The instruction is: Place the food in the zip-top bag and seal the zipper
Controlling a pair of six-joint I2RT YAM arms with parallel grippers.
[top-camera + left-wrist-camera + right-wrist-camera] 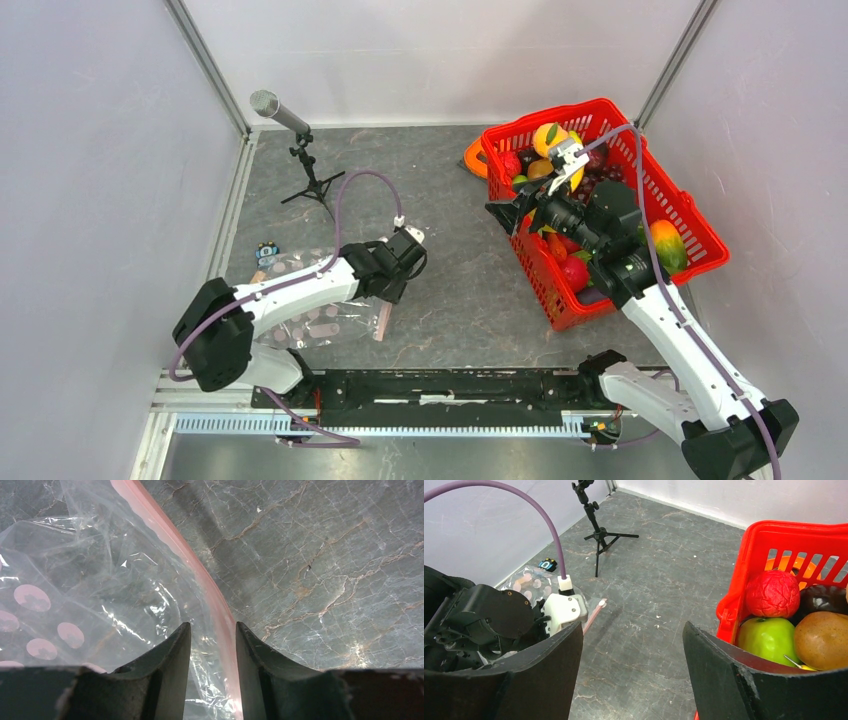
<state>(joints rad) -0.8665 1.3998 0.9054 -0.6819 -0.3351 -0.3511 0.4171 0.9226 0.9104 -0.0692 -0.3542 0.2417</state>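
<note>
The clear zip-top bag [310,325] with pale dots lies flat on the table at the left. Its pink zipper [383,322] runs along its right edge. My left gripper [386,293] is low over that edge. In the left wrist view it [212,630] is open, its fingers straddle the zipper [175,535], and the bag [90,580] spreads to the left. The food [548,135] sits in the red mesh basket [690,215]. My right gripper [633,630] is open and empty, high up at the basket's left rim, near a red fruit [772,594], a green apple [769,637] and a brown kiwi [821,637].
A microphone on a small tripod [300,150] stands at the back left. A small dark gadget [266,251] lies by the bag's far corner. A flat orange ring [474,158] lies behind the basket's left corner. Walls close in on three sides.
</note>
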